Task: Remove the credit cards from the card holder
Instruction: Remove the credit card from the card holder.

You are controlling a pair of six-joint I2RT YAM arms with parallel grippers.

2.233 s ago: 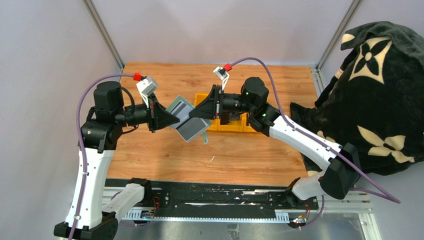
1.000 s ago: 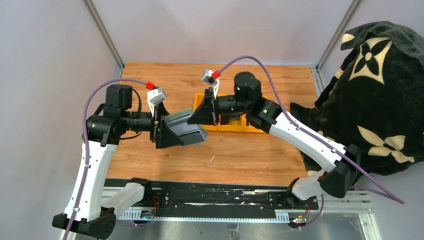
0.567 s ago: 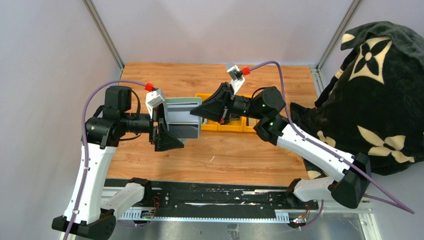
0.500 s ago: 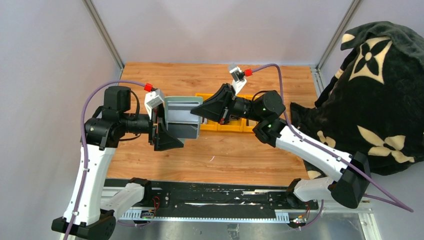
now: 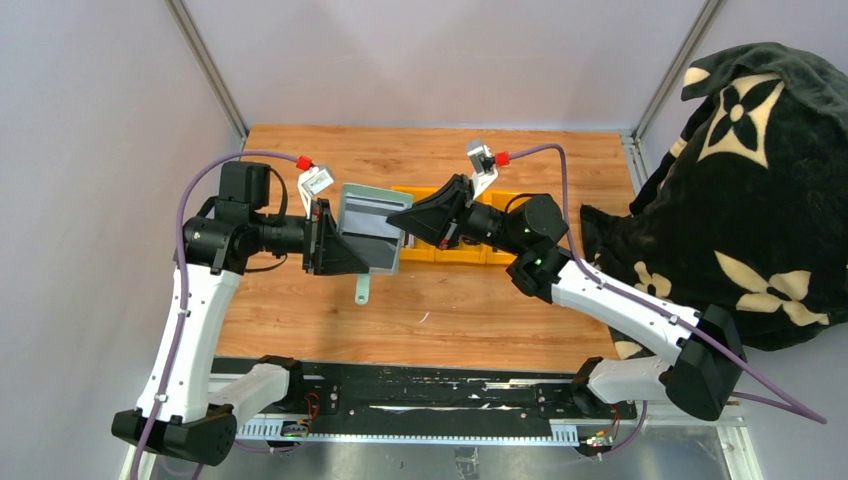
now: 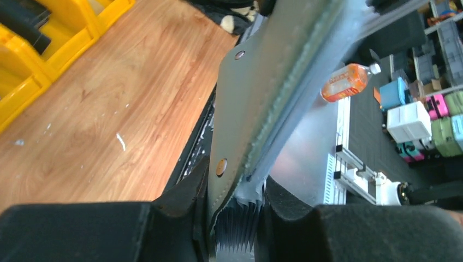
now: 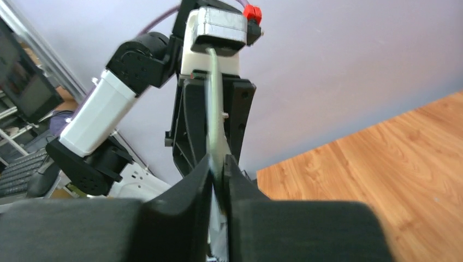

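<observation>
The pale sage-green card holder [image 5: 368,232] is held in the air over the table, its face turned up and a strap hanging below it. My left gripper [image 5: 350,250] is shut on its left end. In the left wrist view the holder's flap with snaps [image 6: 240,109] and its accordion pockets sit between the jaws [image 6: 235,191]. A grey credit card [image 5: 371,204] shows along the holder's far edge. My right gripper [image 5: 400,214] is shut on the holder's right edge, which is edge-on in the right wrist view [image 7: 214,131]. I cannot tell whether a card is in that pinch [image 7: 218,169].
A yellow three-compartment bin [image 5: 462,252] stands on the wooden table behind and right of the grippers, also in the left wrist view [image 6: 33,60]. A dark patterned blanket [image 5: 740,200] lies off the table's right edge. Metal frame posts stand at the far corners.
My left gripper has turned the holder from tilted down to face-up and lowered it slightly. My right gripper has turned, risen slightly and closed further on its right edge. The strap now hangs below.
</observation>
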